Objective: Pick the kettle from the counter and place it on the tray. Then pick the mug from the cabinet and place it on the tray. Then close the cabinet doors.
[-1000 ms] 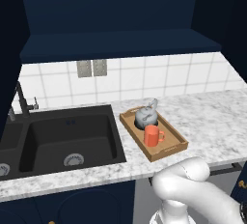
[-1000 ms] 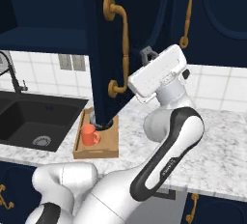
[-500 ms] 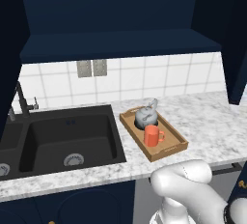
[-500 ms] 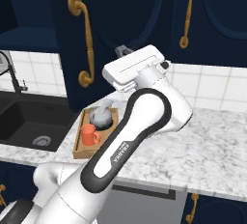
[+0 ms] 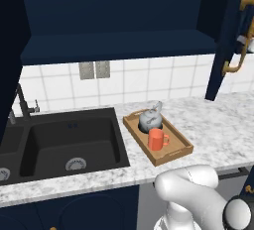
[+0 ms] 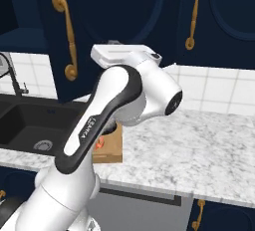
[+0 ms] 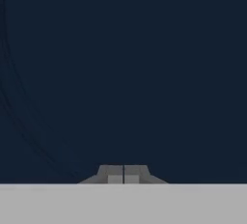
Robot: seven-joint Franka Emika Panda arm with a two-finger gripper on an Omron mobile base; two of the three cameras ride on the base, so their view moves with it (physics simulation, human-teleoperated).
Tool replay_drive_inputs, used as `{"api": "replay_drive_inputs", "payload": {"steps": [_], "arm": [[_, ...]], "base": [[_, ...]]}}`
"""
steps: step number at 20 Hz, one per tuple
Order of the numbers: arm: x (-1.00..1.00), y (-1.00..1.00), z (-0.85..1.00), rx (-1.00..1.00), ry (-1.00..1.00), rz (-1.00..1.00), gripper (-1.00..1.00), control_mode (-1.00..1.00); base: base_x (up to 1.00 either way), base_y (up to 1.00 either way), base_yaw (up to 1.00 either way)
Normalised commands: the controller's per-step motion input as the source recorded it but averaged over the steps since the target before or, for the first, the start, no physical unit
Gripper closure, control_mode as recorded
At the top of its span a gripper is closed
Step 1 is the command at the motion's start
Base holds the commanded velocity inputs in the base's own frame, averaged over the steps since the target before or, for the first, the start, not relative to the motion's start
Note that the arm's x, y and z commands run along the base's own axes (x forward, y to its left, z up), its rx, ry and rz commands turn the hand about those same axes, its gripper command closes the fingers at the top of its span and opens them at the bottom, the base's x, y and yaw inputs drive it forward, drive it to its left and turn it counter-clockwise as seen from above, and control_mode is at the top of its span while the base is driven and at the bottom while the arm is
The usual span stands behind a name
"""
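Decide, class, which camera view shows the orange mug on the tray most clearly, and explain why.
The left base view: the mug stands unobstructed on the tray beside the kettle. In the right base view the arm hides nearly all of it. The hand view faces dark cabinet door panel.

arm shell (image 6: 74,185): glossy white, smooth rounded segments, thin visible seams on the large covers.
arm inlay: a dark charcoal band runs along the curved upper link; small pale lettering sits on it, too small to read.
elbow joint (image 6: 167,98): bulbous white housing with a round cap and a small dark dot near its centre.
hand block (image 6: 127,55): flat white rectangular body with a darker patch at one end.
lower segment (image 5: 191,194): rounded white casing; a dark ring with a pale round cap at its lower right.
gripper (image 7: 123,175): two small grey fingertips, square-faced, pressed together with only a thin dark line between them.
cables, screws: none discernible.
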Motion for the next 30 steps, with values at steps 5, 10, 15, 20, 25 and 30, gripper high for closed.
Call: {"api": "replay_drive_inputs", "payload": {"steps": [5,10,15,20,25,30], "arm": [[0.57,0.57,-0.03,0.00,0.08,-0.20,1.00,-1.00],[0.64,0.14,0.11,0.04,0.34,-0.37,1.00,-1.00],[0.73,0.00,0.01,0.00,0.45,-0.31,1.00,-1.00],[0.81,0.03,-0.08,0.00,0.27,-0.19,1.00,-1.00],[0.85,0.16,-0.22,0.00,0.13,-0.19,1.00,-1.00],[0.90,0.08,-0.40,0.03,0.00,-0.18,1.00,-1.00]], "base": [[0.00,0.00,0.00],[0.00,0.00,0.00],[0.00,0.00,0.00],[0.00,0.00,0.00],[0.00,0.00,0.00],[0.00,0.00,0.00]]}}
